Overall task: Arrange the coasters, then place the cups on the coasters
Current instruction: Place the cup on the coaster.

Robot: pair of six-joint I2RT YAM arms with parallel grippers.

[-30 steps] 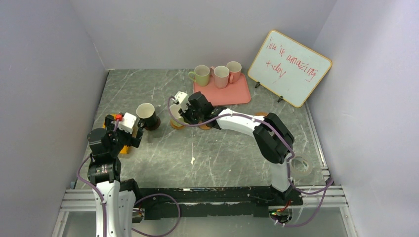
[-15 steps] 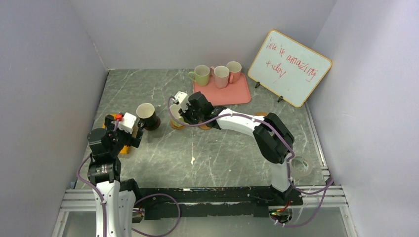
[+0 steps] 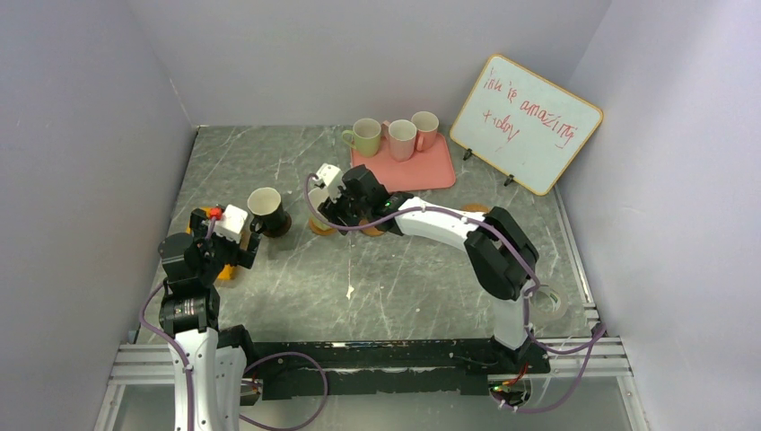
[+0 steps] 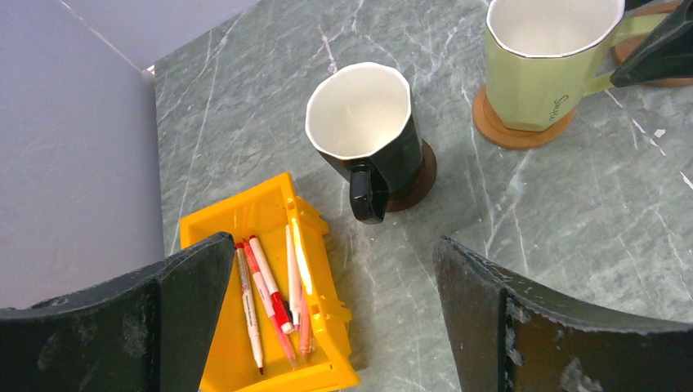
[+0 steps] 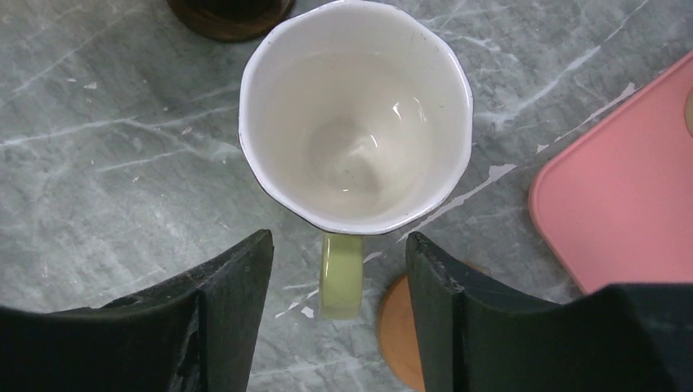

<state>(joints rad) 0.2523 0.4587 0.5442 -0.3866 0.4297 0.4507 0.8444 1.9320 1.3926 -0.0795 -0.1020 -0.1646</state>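
Note:
A pale green cup (image 5: 355, 139) stands on an orange-tan coaster (image 4: 515, 135). My right gripper (image 5: 339, 269) is open, its fingers on either side of the cup's handle (image 5: 342, 273) without touching it. Just right of the handle lies a bare orange-tan coaster (image 5: 396, 331). The dark brown cup (image 4: 364, 135) sits on the dark brown coaster (image 4: 417, 184), its handle towards my left gripper (image 4: 335, 318), which hangs open and empty over the table. At the back, one green cup (image 3: 365, 136) and two pink cups (image 3: 401, 139) stand on the pink tray (image 3: 422, 171).
A yellow bin (image 4: 261, 278) with several pens lies under my left gripper's left finger. A whiteboard (image 3: 525, 124) leans at the back right. A roll of tape (image 3: 547, 301) lies near the right arm's base. Grey walls close in the table.
My right gripper has opened and let go of the pale green cup's handle; the cup stays on its coaster. The left arm has not moved.

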